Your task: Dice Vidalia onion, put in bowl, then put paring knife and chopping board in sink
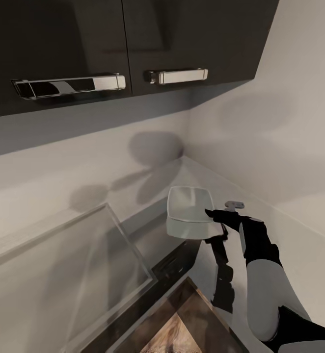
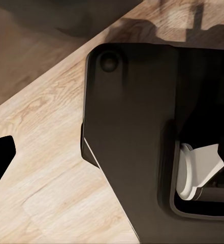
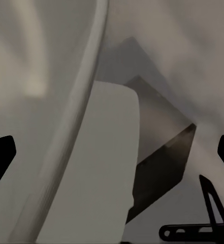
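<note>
The white square bowl (image 1: 189,210) stands on the reflective grey countertop (image 1: 300,255) near the corner of the walls. My right gripper (image 1: 212,214) reaches in from the right, its fingertips at the bowl's near right rim. In the right wrist view the gripper (image 3: 112,152) is open, nothing between its fingers, with the bowl's pale wall (image 3: 99,168) close ahead. A flat, framed glassy panel lies at the left of the head view. My left gripper hangs low; one dark fingertip (image 2: 0,157) shows over the floor. The onion, chopping board and knife are out of view.
Dark upper cabinets (image 1: 133,44) with chrome handles (image 1: 176,76) hang over the counter. A small grey metal piece (image 1: 233,205) sits by my right wrist. Wooden floor (image 1: 182,328) shows below the counter edge, and my dark base (image 2: 132,142) is under the left wrist.
</note>
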Motion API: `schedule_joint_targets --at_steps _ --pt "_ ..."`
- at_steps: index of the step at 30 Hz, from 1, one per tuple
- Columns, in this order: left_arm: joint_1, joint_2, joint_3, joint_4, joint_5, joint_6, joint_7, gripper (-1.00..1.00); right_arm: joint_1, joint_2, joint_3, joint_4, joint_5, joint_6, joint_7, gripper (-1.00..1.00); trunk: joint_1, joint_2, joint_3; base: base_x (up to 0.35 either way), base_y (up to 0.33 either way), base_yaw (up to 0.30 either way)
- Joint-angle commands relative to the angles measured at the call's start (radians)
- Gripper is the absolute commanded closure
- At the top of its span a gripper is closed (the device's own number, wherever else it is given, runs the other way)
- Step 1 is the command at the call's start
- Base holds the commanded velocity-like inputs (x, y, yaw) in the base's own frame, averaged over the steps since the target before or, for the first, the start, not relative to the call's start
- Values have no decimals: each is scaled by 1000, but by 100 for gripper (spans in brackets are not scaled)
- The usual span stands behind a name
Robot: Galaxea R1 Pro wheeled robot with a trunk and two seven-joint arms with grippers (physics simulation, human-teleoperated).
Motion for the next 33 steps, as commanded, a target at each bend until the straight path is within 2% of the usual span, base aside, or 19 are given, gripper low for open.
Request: schedule_joint_targets --at_steps 1,17,18,33 --pt "0 -1 2 -1 2 -1 0 -100 -1 2 -6 -2 10 3 10 -100 1 -2 -3 0 0 0" --pt "0 -1 2 -1 2 -1 0 -100 -1 2 -6 -2 10 4 10 -100 1 -2 -27 0 0 0" --pt "0 -1 2 -1 2 -1 0 -100 -1 2 -6 -2 10 4 10 100 1 -2 -27 0 0 0" --pt "0 -1 1 -3 1 -1 -1 -100 -1 2 -10 -3 10 4 10 100 1 -2 -27 0 0 0"
